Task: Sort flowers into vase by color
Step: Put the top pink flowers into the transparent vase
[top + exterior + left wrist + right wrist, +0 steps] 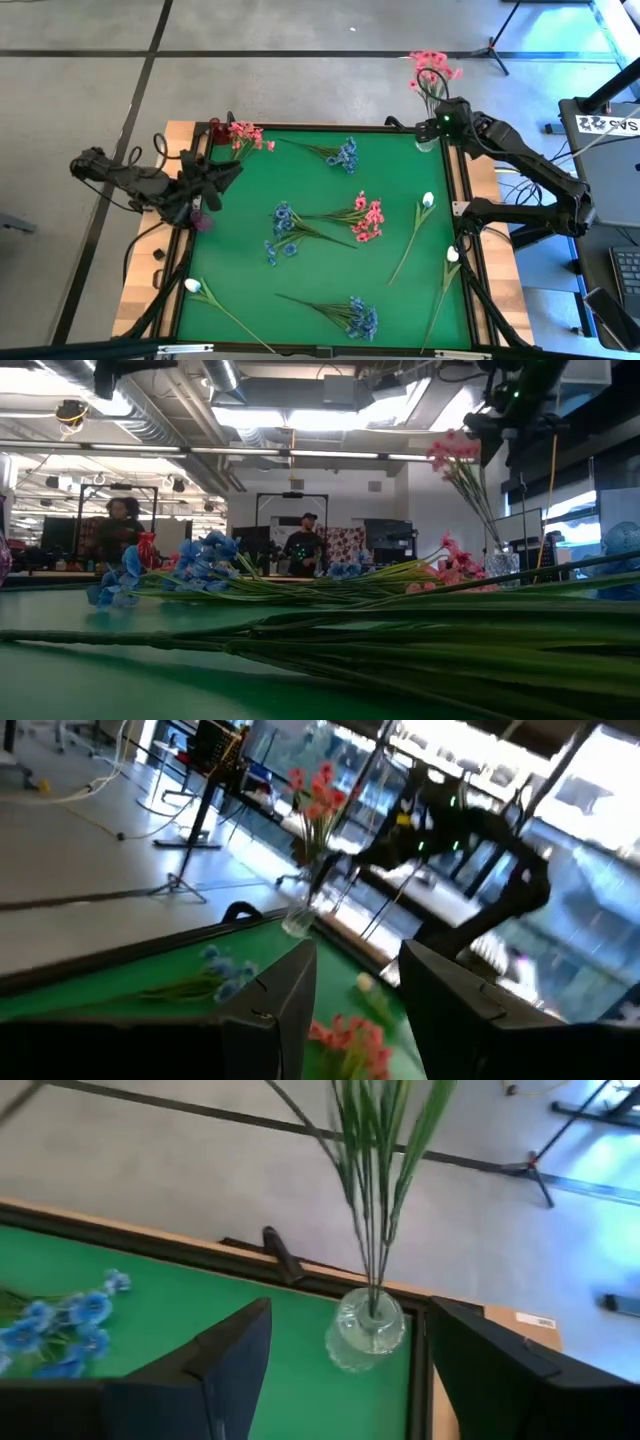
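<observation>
right claw (pixel 345 1365) open above corner vase (pixel 366 1330)

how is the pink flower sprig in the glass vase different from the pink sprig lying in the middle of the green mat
The pink-bloomed sprig in the clear glass vase stands upright, stems in the vase at the mat's far right corner; the pink-bloomed sprig mid-mat lies flat. The vase sprig is alone in its vase; the mid-mat sprig lies beside a blue-bloomed sprig, stems crossing. Both have clustered pink blooms on thin green stems.
</observation>
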You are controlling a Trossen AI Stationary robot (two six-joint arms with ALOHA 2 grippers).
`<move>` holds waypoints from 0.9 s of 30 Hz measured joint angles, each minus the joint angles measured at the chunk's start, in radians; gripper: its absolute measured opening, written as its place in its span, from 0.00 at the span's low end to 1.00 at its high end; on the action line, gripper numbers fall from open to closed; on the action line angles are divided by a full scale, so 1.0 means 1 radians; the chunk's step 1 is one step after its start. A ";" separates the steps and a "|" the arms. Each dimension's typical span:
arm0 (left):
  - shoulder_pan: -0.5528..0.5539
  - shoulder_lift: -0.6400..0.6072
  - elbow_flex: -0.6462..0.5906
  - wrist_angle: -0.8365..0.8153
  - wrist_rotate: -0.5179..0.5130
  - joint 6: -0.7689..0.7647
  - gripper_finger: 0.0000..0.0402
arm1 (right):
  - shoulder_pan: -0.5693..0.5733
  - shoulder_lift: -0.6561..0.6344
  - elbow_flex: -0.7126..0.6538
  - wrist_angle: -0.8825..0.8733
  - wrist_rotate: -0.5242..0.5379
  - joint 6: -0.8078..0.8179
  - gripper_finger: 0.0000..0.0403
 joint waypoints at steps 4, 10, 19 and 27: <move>0.016 0.125 0.127 -0.167 0.001 0.012 0.35 | 0.000 -0.036 0.034 0.017 -0.012 -0.041 0.65; 0.149 0.291 0.251 -0.429 0.063 -0.202 0.35 | 0.017 -0.124 0.077 0.079 -0.091 -0.121 0.66; 0.608 0.521 0.358 -0.623 0.488 -0.216 0.35 | 0.180 -0.214 0.078 0.208 -0.111 -0.197 0.66; 0.915 0.707 0.358 -0.800 0.521 -0.157 0.35 | 0.291 -0.213 0.078 0.208 -0.133 -0.208 0.66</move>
